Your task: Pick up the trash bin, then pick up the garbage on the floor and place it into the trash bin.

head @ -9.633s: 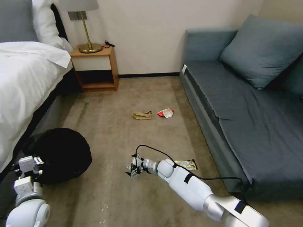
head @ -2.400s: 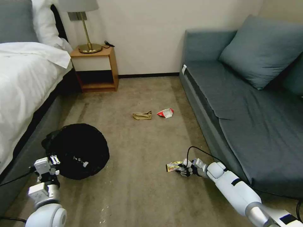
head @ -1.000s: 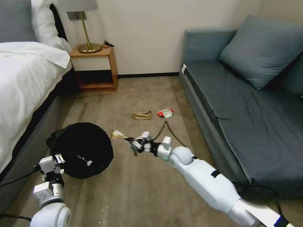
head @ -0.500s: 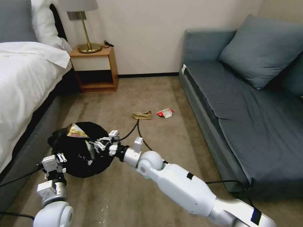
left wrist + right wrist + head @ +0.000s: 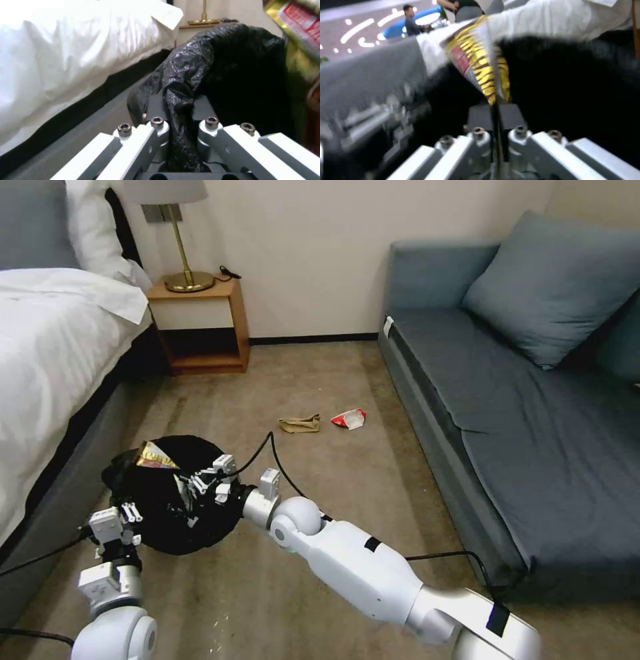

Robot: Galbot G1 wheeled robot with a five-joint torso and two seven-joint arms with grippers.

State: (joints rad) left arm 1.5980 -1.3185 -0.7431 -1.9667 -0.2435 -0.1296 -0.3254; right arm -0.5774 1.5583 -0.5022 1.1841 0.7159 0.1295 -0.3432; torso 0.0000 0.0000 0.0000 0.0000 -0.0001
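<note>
Left gripper [image 5: 176, 110] clamped on the black liner of the trash bin [image 5: 175, 493], near the bed's edge. Right gripper [image 5: 495, 113] over the bin's mouth, pinching the yellow-black wrapper [image 5: 152, 457]. Farther right, tan paper [image 5: 300, 424] and red-white wrapper [image 5: 349, 418] on the floor [image 5: 320, 480].

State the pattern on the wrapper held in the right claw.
Yellow with dark tiger-like stripes, on the wrapper; the right wrist view shows it best.
</note>
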